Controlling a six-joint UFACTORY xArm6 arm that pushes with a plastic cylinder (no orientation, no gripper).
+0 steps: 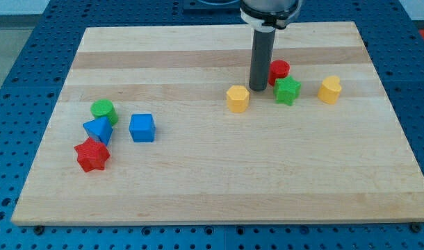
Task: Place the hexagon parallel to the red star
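Note:
The yellow hexagon (237,98) sits a little right of the board's middle, toward the view's top. The red star (92,155) lies at the view's left, low on the board. My tip (258,88) stands just right of the hexagon and slightly above it, close to its upper right edge; I cannot tell if they touch. The rod comes down from the view's top.
A red cylinder (279,70) and a green star (287,91) sit right of my tip, with a yellow block (329,89) further right. A green cylinder (103,110), a blue triangular block (98,130) and a blue cube (142,128) cluster near the red star.

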